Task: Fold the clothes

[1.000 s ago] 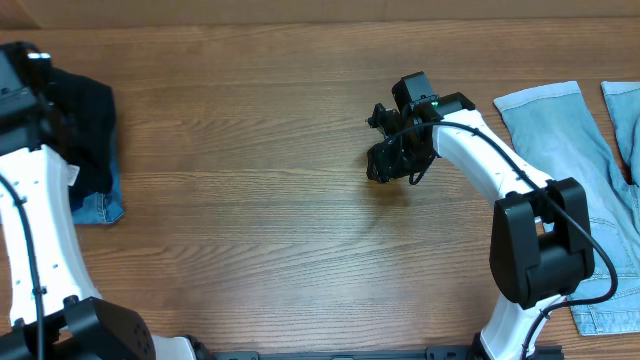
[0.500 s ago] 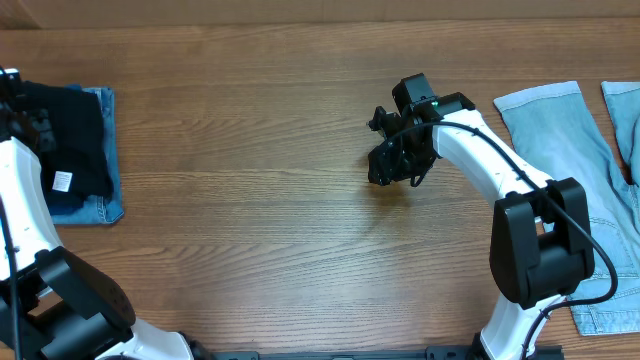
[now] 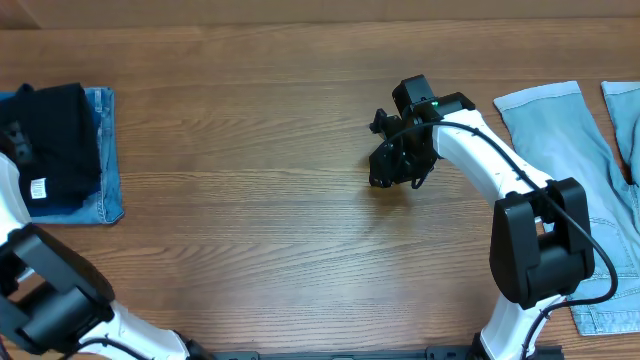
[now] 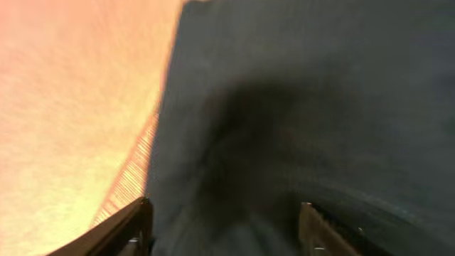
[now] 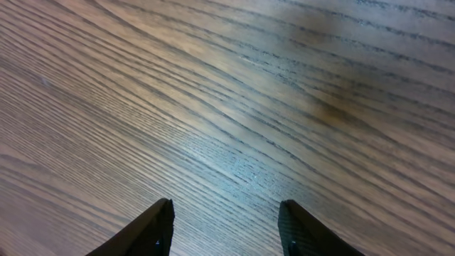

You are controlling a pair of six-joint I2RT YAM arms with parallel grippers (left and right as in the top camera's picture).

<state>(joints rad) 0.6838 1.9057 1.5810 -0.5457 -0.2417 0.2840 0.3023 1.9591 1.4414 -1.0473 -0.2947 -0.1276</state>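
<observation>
First, the overhead view is showing the whole wooden table (image 3: 250, 250). At the left edge of the frame a black garment (image 3: 60, 140) is lying on a folded blue denim piece (image 3: 108, 150), whose right and lower margins are showing around it. A white label (image 3: 38, 188) is showing on the black cloth. The left arm (image 3: 45, 290) is reaching up along the left edge, and the left gripper (image 3: 16, 138) is sitting over the left part of the black garment. Its fingers are outside the frame, so its jaws cannot be read from above. At the right edge, light-blue jeans (image 3: 565, 140) are lying spread out. The right arm (image 3: 480, 160) is stretching up and to the left from the lower right, and the right gripper (image 3: 392, 165) is hanging over bare wood at upper centre, well apart from the jeans.

Next, the left wrist view, though blurred, is supplying what the overhead cannot. The left gripper (image 4: 227, 231) is standing released, its two fingers (image 4: 135, 227) spread wide at the bottom of the frame. The black garment (image 4: 306, 107) is filling the centre and right directly beneath them, and bare wood is showing at the left. Contact with the cloth cannot be told.

Lastly, the right wrist view is showing only wood grain. The right gripper (image 5: 227, 227) is standing released too, its fingers (image 5: 160, 227) apart at the lower edge with nothing between them.
</observation>
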